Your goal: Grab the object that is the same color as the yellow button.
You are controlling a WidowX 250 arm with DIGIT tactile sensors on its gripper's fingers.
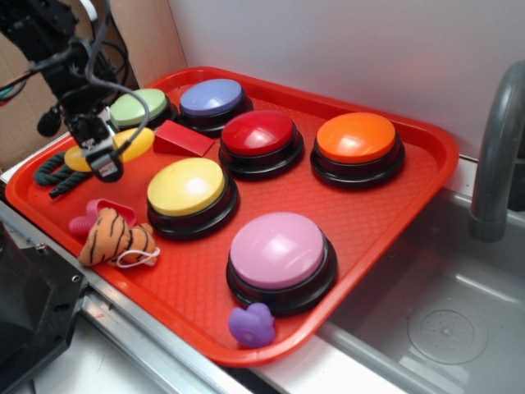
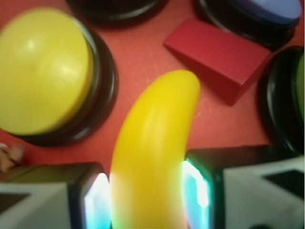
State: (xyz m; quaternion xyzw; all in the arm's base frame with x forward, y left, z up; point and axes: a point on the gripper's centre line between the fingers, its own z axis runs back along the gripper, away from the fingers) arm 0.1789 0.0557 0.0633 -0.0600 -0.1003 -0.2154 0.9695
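Note:
The object, a glossy yellow banana toy [image 1: 135, 141] [image 2: 152, 138], lies lengthwise between the fingers of my gripper [image 1: 102, 158] [image 2: 147, 200] over the left end of the red tray [image 1: 205, 304]. The wrist view shows both lit pads [image 2: 97, 202] pressed against its sides, so the gripper is shut on it. The yellow button [image 1: 186, 185] [image 2: 40, 71], a big dome on a black base, stands just right of the banana, apart from it. Whether the banana rests on the tray or hangs above it, I cannot tell.
A red wedge block [image 1: 182, 138] [image 2: 219, 57] lies just beyond the banana's tip. Green [image 1: 138, 107], blue-purple [image 1: 212, 97], red [image 1: 257, 133], orange [image 1: 356, 137] and pink [image 1: 276, 249] buttons fill the tray. A tiger plush [image 1: 115, 238], purple toy [image 1: 251, 324], dark rope [image 1: 51, 171] and a sink faucet [image 1: 492, 164] sit nearby.

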